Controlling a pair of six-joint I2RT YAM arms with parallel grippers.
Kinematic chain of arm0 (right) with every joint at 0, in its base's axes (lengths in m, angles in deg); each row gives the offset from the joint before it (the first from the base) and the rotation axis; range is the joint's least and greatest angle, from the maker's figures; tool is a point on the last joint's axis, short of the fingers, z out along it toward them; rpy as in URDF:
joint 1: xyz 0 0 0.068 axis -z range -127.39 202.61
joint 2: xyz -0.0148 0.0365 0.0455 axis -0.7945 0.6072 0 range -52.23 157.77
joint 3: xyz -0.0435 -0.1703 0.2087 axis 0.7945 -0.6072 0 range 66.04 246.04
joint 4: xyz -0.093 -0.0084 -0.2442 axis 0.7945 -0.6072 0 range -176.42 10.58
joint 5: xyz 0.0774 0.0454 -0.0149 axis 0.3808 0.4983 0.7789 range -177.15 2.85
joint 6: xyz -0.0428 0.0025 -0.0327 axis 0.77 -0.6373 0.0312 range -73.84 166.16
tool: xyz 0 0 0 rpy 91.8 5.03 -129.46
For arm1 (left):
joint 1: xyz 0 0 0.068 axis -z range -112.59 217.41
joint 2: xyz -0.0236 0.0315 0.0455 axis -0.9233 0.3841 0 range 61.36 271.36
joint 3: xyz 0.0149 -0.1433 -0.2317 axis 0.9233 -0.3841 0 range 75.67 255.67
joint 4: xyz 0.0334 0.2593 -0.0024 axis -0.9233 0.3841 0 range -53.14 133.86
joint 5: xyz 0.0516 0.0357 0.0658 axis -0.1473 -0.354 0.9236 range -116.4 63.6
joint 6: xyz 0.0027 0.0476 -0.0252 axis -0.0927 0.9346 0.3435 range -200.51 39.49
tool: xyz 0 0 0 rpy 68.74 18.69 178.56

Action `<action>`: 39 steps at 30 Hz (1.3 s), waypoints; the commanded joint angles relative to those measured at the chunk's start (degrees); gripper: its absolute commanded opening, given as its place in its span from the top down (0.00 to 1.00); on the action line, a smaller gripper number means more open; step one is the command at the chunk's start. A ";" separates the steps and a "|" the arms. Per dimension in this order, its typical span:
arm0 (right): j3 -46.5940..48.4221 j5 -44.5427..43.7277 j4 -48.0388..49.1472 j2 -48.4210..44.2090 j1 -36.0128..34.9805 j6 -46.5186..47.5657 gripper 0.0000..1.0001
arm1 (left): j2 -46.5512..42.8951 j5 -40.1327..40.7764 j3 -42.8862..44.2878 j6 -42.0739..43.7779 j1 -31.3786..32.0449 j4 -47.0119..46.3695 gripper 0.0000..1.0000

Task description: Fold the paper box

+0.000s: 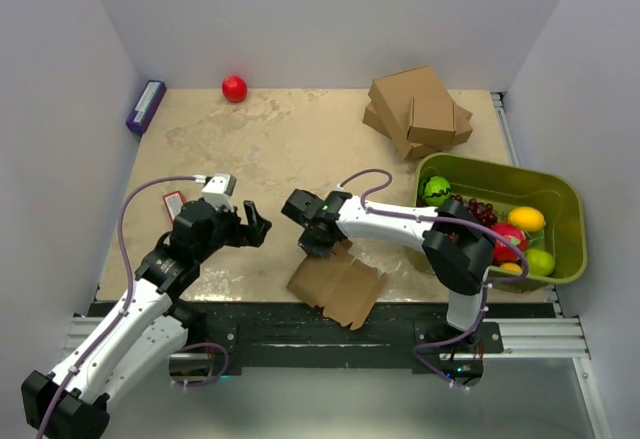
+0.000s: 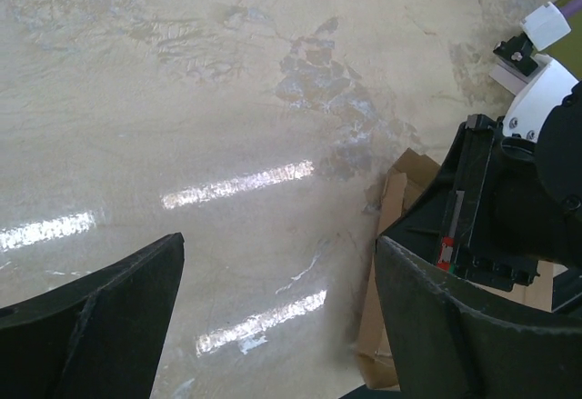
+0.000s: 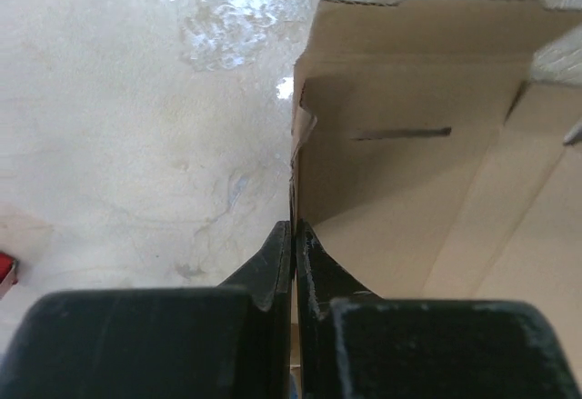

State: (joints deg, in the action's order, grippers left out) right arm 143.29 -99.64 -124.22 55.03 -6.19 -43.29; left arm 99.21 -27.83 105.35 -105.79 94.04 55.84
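Observation:
The paper box is a thin brown die-cut sheet lying at the table's near edge, partly over the black rail. My right gripper is shut on its raised left flap. In the right wrist view the fingers pinch the flap's edge, and the sheet with a slot and creases spreads to the right. My left gripper is open and empty, just left of the sheet. In the left wrist view its fingers are wide apart over bare table, with the sheet and the right gripper at the right.
A stack of bigger brown boxes stands at the back right. A green bin with fruit is at the right. A red ball and a purple object lie at the back left. A small red-and-white card lies near the left arm.

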 commanded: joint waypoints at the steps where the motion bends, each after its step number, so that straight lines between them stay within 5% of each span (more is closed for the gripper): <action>1: 1.06 -3.59 4.00 -5.57 0.18 0.50 1.00 | -2.07 1.26 1.79 1.28 -0.27 -0.70 0.11; 11: -5.27 -13.35 29.22 -13.49 2.38 2.52 1.00 | 0.03 3.19 0.31 1.38 -0.26 -5.35 0.16; 19: -13.17 -13.35 50.40 -12.87 5.45 8.49 1.00 | 1.18 6.08 -4.71 1.20 -0.18 -15.37 0.18; 26: -21.09 -8.69 65.70 -10.06 8.62 10.70 1.00 | -0.31 12.50 -6.99 -0.91 -0.18 -13.62 0.18; 39: -31.98 -7.98 82.67 -7.59 9.76 11.31 1.00 | 2.14 3.37 -19.46 -0.91 0.52 -30.12 0.28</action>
State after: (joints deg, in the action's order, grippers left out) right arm 114.20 -107.02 -50.52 46.84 3.20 -33.26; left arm 99.08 -21.58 88.58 -106.44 94.09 36.26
